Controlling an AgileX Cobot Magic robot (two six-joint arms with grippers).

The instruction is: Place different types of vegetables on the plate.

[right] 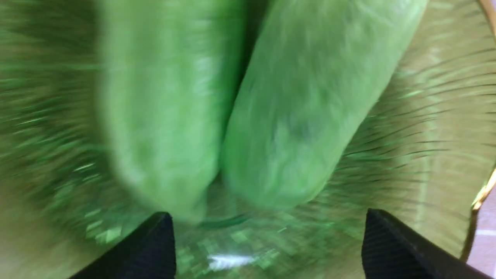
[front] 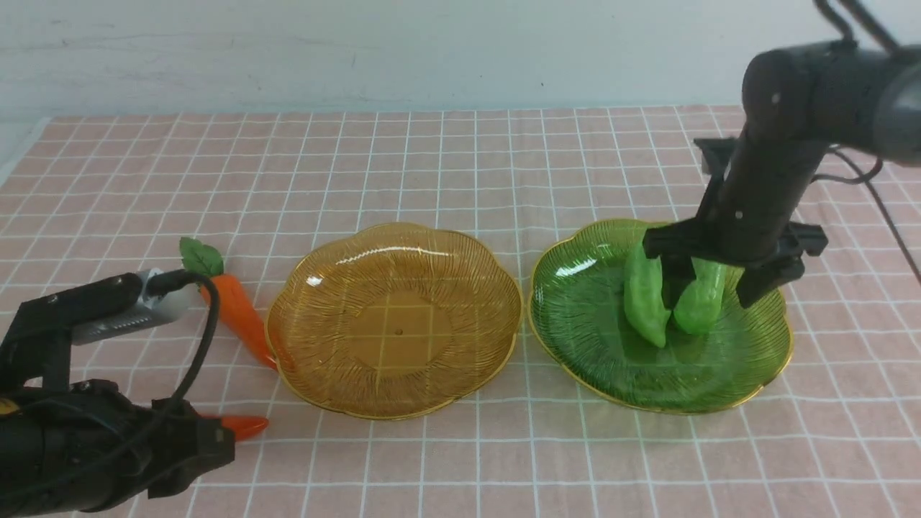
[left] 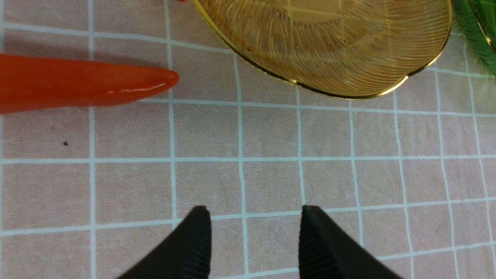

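Two light-green bumpy gourds lie side by side in the green glass plate (front: 719,378), the left one (front: 644,295) touching the right one (front: 701,298). My right gripper (front: 709,277) hangs open just over the right gourd, its jaws wide and gripping nothing; the right wrist view is blurred, with both gourds (right: 294,116) beyond its fingertips. One orange carrot (front: 237,316) with a green top lies on the cloth, touching the amber plate's (front: 394,324) left rim. A second carrot (left: 77,81) lies beside my left gripper (left: 254,211), which is open over bare cloth. In the front view only that carrot's tip (front: 245,426) shows.
A pink checked cloth (front: 460,165) covers the table. The amber plate holds nothing. The two plates stand close together, rims nearly touching. My left arm (front: 86,439) fills the front left corner and hides most of the nearer carrot.
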